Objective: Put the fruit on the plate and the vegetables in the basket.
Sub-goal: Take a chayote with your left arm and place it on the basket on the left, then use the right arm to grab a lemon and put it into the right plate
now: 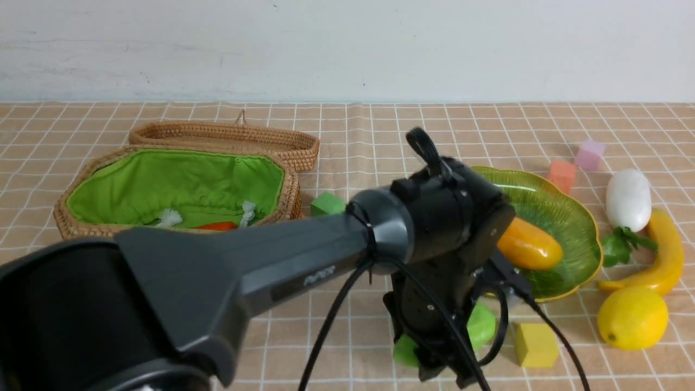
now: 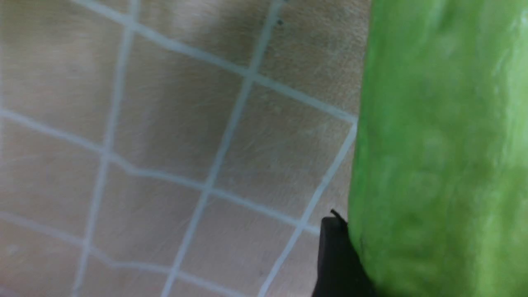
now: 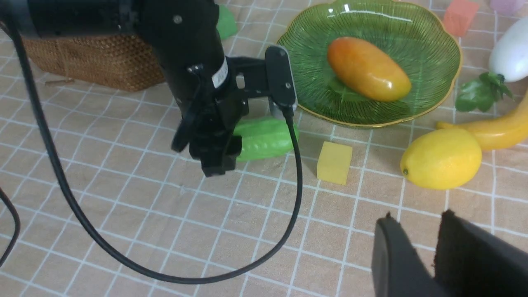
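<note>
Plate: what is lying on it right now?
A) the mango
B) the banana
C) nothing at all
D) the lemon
A: only the mango lies on the plate, while the lemon and the banana lie outside it.

A plain white wall [image 1: 347,49] rises at twelve o'clock behind the surface [image 1: 624,374], which wears a beige cloth [image 1: 380,125] gridded with white lines under soft, even light.

The green gourd [image 2: 437,156] is held just above the checked cloth [image 2: 165,144], a black gripper finger [image 2: 336,255] seemingly touching it.
</note>
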